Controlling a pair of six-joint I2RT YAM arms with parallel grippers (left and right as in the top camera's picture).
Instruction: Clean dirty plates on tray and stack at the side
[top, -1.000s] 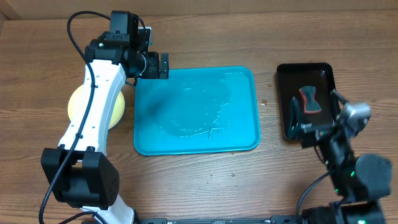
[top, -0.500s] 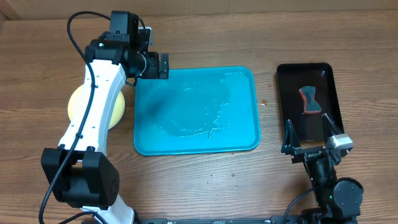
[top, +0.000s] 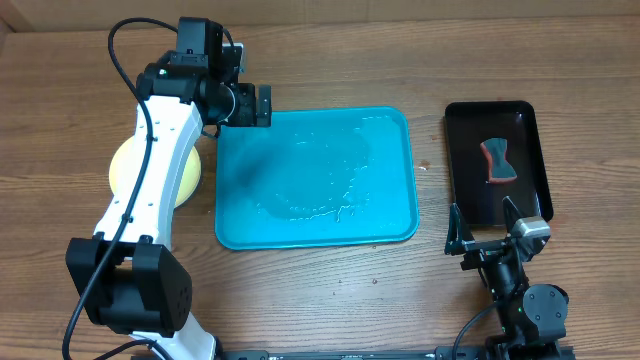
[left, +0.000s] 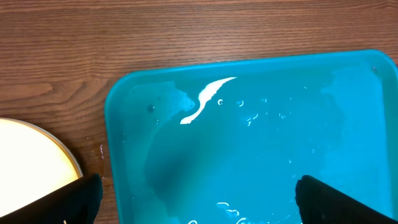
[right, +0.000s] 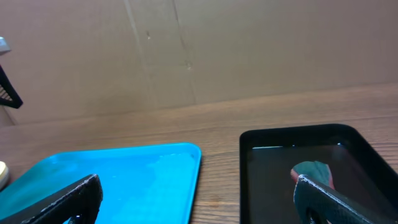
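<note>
The turquoise tray (top: 315, 175) lies mid-table, wet with streaks of water and with no plate on it. A pale yellow plate (top: 122, 170) rests on the table left of the tray, partly hidden under my left arm; its rim also shows in the left wrist view (left: 31, 155). My left gripper (top: 255, 105) hovers open over the tray's far left corner (left: 124, 93), holding nothing. My right gripper (top: 485, 228) stands open near the table's front, just in front of the black tray, also holding nothing.
A narrow black tray (top: 495, 160) sits at the right with a red and grey sponge (top: 498, 160) in it; both also show in the right wrist view, the black tray (right: 273, 174) and the sponge (right: 314, 169). A cardboard wall stands behind the table.
My right gripper has drawn back from over the black tray and sponge toward the table's front edge, still open. The left arm, tray and plate have not moved.
</note>
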